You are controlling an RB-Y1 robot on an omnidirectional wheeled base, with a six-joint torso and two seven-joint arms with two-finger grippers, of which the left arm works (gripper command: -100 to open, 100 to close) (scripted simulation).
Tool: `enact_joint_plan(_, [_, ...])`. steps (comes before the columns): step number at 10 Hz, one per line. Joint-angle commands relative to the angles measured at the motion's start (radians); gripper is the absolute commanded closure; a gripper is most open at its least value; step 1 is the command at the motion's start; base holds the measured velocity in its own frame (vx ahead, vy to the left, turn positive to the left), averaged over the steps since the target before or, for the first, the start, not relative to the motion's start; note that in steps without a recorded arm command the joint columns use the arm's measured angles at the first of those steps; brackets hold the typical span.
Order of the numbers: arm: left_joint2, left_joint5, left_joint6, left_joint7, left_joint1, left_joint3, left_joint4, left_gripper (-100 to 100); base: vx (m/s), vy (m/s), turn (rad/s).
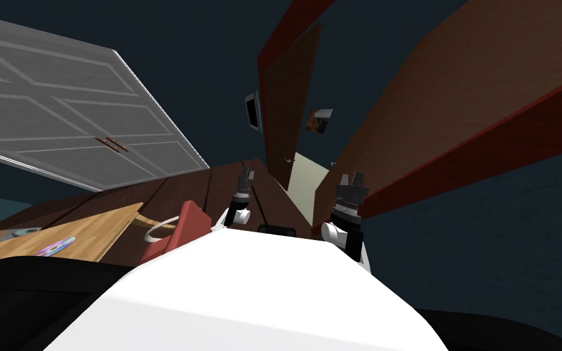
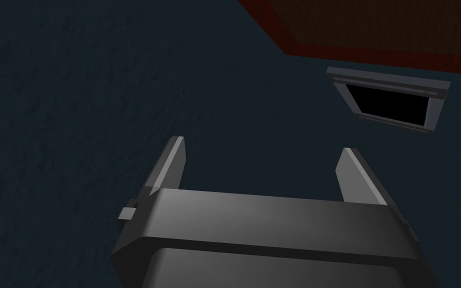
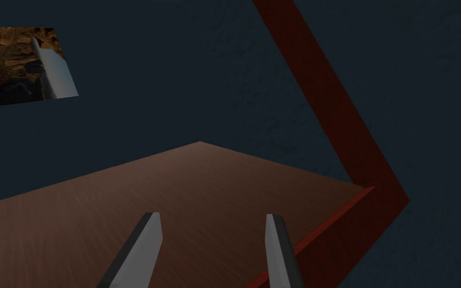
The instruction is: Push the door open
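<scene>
- Brown door [image 1: 456,91] runs from the upper right down to mid-frame in the head view.
- Right claw [image 1: 352,178] sits just beside it, fingers apart.
- Left claw [image 1: 246,173] at centre frame, fingers spread too.

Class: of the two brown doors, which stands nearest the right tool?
The brown door on the robot's right, beside the right tool; the other door stands farther ahead.

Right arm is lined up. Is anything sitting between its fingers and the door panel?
Nothing visible. The right gripper has its open fingers aimed at the brown door, with only bare panel showing beyond them. Whether they touch it, I cannot tell.
</scene>
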Motion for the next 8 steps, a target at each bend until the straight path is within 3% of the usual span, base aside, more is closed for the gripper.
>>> enact_joint_plan(1, [0.000, 0.003, -0.014, -0.001, -0.008, -0.014, 0.038, -100, 0.122, 0.061, -0.059])
enact_joint_plan(8, [0.008, 0.029, -0.034, -0.002, -0.065, -0.069, 0.195, -100, 0.112, 0.061, -0.083])
